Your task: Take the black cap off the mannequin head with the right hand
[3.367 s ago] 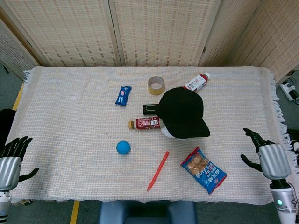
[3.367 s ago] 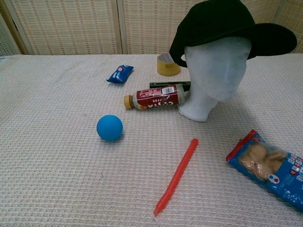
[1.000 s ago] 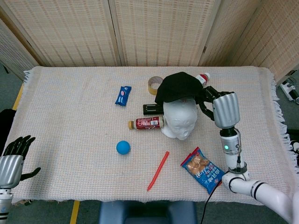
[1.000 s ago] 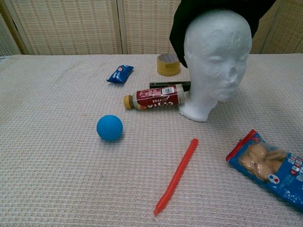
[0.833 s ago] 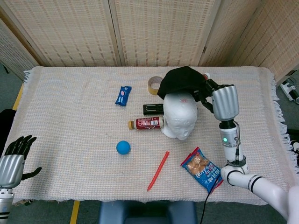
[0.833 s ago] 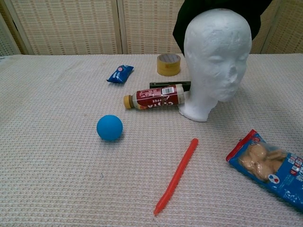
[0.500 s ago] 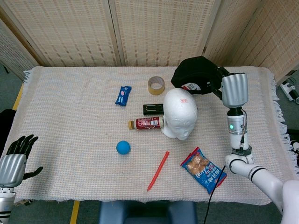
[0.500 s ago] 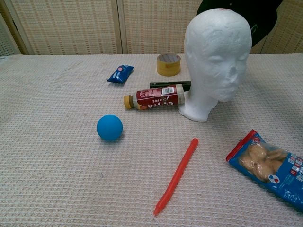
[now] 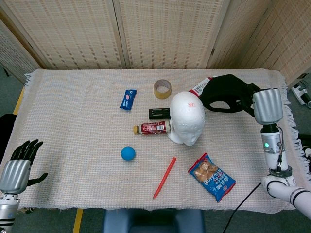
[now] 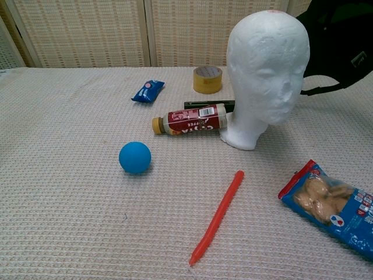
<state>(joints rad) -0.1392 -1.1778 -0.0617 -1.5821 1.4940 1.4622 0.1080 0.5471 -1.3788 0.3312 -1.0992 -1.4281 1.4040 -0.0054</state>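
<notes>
Near edge of the table: fringed hem of the cream woven tablecloth (image 9: 73,160) that covers the whole top. Left hand (image 9: 17,170), silver with black fingers, hangs off the near-left corner, fingers spread, holding nothing. Near right lies a blue snack bag of biscuits (image 9: 212,177); left of it a red plastic stick (image 9: 164,177), angled. A blue ball (image 9: 128,153) sits near centre-left.

Mid table: white foam mannequin head (image 9: 187,118), bare, standing upright, face toward the near side. A red-labelled bottle with tan cap (image 9: 151,128) lies on its side touching the head's left base; a black flat box (image 9: 160,113) lies just behind it.

Right of the head, the right hand (image 9: 265,106) grips the black cap (image 9: 224,93), held up in the air, clear of the head.

Farther back: blue wrapped snack (image 9: 128,99), roll of tan tape (image 9: 163,88), white-and-red bottle (image 9: 199,88) partly under the cap.

Behind the table: woven rattan folding screens (image 9: 165,31); grey floor with a yellow line (image 9: 77,221) at near left.
</notes>
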